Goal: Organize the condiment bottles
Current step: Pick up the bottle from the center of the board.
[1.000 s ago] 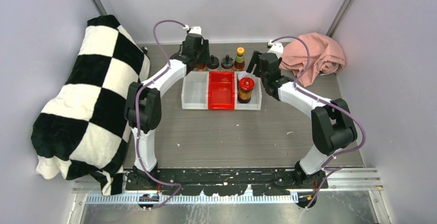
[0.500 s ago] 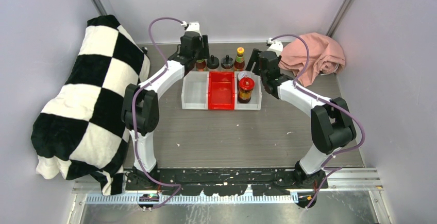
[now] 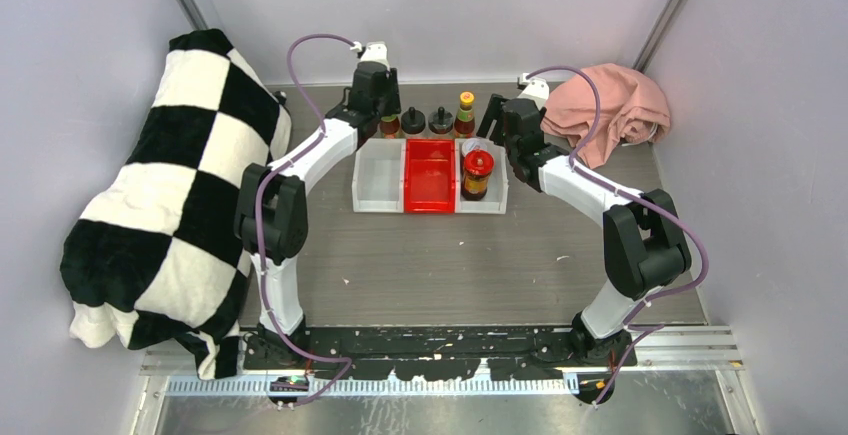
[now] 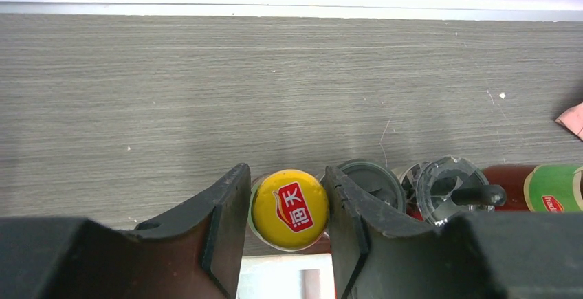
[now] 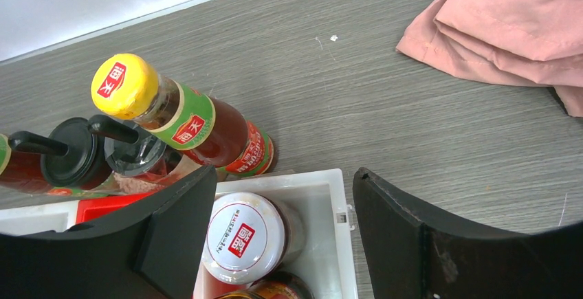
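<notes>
1. Yellow-capped bottle (image 4: 289, 208) stands on the desk (image 4: 206, 93) at 11 o'clock of the bins (image 3: 378, 180), left pincer (image 4: 284, 175) straddling its cap, barely wider than it; can't tell if it's pinching yet.
2. Right pincer (image 5: 283, 179) gapes wide, empty, over the bins' 3 o'clock end.
3. Risk imo: a cap-only grip slips or tilts, knocking the shaker (image 4: 450, 187) at its 3 o'clock.

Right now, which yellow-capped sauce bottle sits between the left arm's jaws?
The bottle at the row's left end; the other bottle stands free at the right end.
</notes>
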Tool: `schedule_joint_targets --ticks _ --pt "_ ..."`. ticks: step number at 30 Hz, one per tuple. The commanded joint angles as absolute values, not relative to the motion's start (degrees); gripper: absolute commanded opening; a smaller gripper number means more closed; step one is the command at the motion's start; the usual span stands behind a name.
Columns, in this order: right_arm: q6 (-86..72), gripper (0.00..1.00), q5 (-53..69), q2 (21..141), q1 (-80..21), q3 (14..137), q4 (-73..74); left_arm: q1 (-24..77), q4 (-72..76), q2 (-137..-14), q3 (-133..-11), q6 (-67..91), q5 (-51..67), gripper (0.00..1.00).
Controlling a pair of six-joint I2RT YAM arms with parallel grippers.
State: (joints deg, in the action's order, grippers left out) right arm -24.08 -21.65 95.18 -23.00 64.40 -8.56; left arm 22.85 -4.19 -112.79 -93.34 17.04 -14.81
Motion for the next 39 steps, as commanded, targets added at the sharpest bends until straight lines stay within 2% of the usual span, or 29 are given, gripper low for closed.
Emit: schedule_joint_targets --ticks 1,5,7,10,39 --pt "-23.6 0.78 -21.6 94.9 -22.7 66.5 -10.3 22.6 -0.7 -108.6 -92.8 16.3 -15.8 0.42" --pt "-23.6 0.78 -21.7 94.6 -22.7 66.4 -10.3 22.6 -0.6 -108.3 -92.4 16.3 -15.9 0.34" --pt "-23.6 0.78 -21.7 94.5 -22.7 66.3 -10.3 22.6 -0.2 -108.0 -91.9 16.3 -16.0 0.23" --pt "-23.6 0.78 -21.7 94.4 -22.7 66.3 -10.2 22.6 -0.3 -107.7 -92.0 16.3 -16.2 0.01" --pt "-23.9 0.78 -21.2 93.4 -22.7 66.3 -10.0 24.1 13.8 -105.1 -88.4 9.9 -17.0 0.00"
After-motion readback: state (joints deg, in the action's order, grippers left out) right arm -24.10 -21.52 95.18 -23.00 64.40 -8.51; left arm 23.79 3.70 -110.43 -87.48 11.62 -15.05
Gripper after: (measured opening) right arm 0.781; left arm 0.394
